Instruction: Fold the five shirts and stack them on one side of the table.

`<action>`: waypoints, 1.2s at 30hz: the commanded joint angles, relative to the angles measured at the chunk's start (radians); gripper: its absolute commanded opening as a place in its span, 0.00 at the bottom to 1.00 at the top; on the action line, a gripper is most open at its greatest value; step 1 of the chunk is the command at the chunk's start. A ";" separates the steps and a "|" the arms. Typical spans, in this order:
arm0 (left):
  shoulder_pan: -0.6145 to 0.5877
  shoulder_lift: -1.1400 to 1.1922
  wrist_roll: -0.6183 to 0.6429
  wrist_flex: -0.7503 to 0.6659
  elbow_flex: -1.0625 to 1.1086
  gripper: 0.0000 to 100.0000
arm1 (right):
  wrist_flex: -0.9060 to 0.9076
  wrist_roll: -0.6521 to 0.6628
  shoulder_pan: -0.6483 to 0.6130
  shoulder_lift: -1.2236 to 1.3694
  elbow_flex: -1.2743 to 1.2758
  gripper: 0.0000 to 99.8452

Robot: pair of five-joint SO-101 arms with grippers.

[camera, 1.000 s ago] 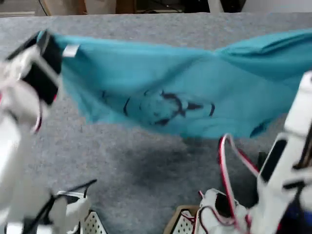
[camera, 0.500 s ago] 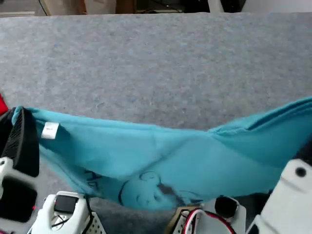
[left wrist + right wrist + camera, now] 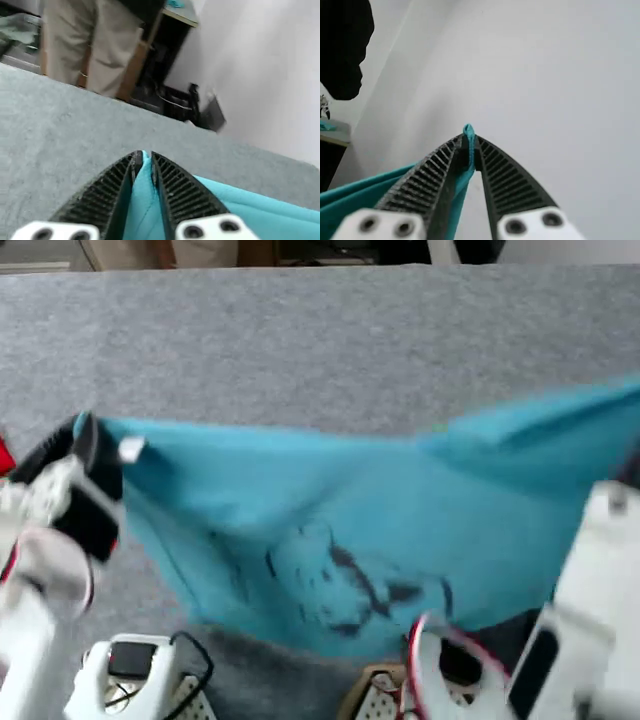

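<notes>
— What is laid out, largest first?

— A grey felt-covered table is seen from above. Over its near half a teal shirt is held up, stretched sideways between the two arms and sagging in the middle.

— How is the shirt gripped?

— One upper corner is pinched in the left gripper, whose ribbed black jaws are clenched on a fold of teal cloth. In the high view that gripper is found at the shirt's left end. The opposite end is clamped the same way in the right gripper, with a small tuft of fabric squeezed out past the tips.

— Are any details shown on the cloth?

— A dark printed figure is carried on the hanging front, and a small white label is sewn just beside the left gripper.

— And below the shirt?

— A white arm base and red-and-white cables are seen at the table's near edge.
</notes>
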 commanded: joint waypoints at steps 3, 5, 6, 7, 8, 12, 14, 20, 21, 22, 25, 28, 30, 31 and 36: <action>-0.101 0.012 -0.011 -0.420 0.304 0.02 | -0.278 0.063 -0.067 0.021 0.348 0.00; -0.112 0.019 -0.012 -0.589 0.431 0.02 | -0.388 0.091 -0.131 0.047 0.470 0.00; -0.112 0.030 -0.012 -0.664 0.480 0.02 | -0.430 0.106 -0.165 0.065 0.522 0.00; -0.112 0.044 -0.012 -0.733 0.519 0.02 | -0.470 0.126 -0.199 0.090 0.568 0.00; -0.112 0.062 -0.011 -0.802 0.551 0.02 | -0.502 0.146 -0.228 0.119 0.604 0.00; -0.112 0.179 -0.011 -1.013 0.620 0.02 | -0.634 0.164 -0.269 0.274 0.662 0.00; -0.109 0.252 -0.011 -1.071 0.624 0.02 | -0.697 0.163 -0.271 0.360 0.662 0.00; -0.110 0.493 -0.011 -1.274 0.617 0.02 | -0.873 0.161 -0.294 0.605 0.588 0.00; -0.110 0.529 -0.011 -1.297 0.608 0.02 | -0.879 0.161 -0.297 0.645 0.561 0.00; -0.110 0.562 -0.011 -1.310 0.595 0.02 | -0.879 0.161 -0.298 0.684 0.527 0.00; -0.110 0.661 -0.012 -1.310 0.531 0.02 | -0.876 0.161 -0.320 0.791 0.433 0.00; -0.114 0.745 -0.012 -1.309 0.491 0.02 | -0.858 0.161 -0.321 0.863 0.377 0.00; -0.120 0.782 -0.015 -1.298 0.488 0.02 | -0.790 0.161 -0.317 0.869 0.361 0.00; -0.121 0.794 -0.034 -1.274 0.482 0.02 | -0.744 0.163 -0.315 0.865 0.357 0.00; -0.123 0.799 -0.106 -1.125 0.480 0.02 | -0.436 0.169 -0.294 0.782 0.360 0.00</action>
